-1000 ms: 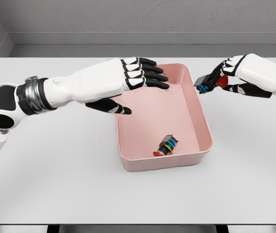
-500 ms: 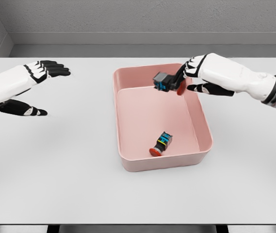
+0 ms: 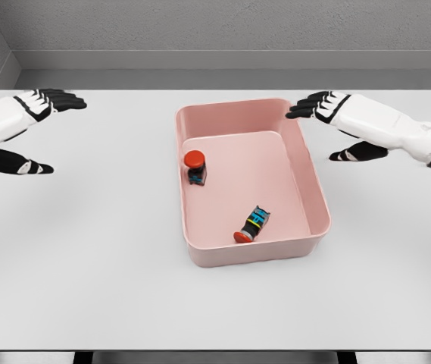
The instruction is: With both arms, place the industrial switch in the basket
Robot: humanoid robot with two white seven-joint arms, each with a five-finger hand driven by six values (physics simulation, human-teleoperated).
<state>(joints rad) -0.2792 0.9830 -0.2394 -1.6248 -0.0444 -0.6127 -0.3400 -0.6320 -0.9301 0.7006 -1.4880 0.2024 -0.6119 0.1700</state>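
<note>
1. Grey walls behind, white table (image 3: 109,288) filling most of the view, pink basket (image 3: 317,199) sits near the middle, slightly right.
2. Two industrial switches are inside the basket. One switch (image 3: 195,167) stands upright on its body by the left wall, red button on top. Second switch (image 3: 252,225) lies tilted on the floor near the front wall, red button toward the front-left.
3. Left hand (image 3: 22,129) is over the table at the far left edge, well apart from the basket, fingers spread and thumb out, holding nothing.
4. Right hand (image 3: 336,121) is just beside the basket's right rear corner, fingers extended toward the rim, thumb dropped below, holding nothing. Cannot tell if the fingertips overlap the rim or sit just outside it.
5. Judgement: placing looks done, both switches lie in the basket, nothing visible on the table outside it. Step in hand reads as clearing the arms away.
6. To do it well: pull the right hand up and outward, away from the rim, so the fingers don't clip the wall and shove the basket.
7. Keep both hands relaxed and unclenched, no sweep across the basket opening; the upright switch looks easy to tip, though tipping inside would not undo the task.
8. Left arm only needs to stay wide or settle to rest at its side.
</note>
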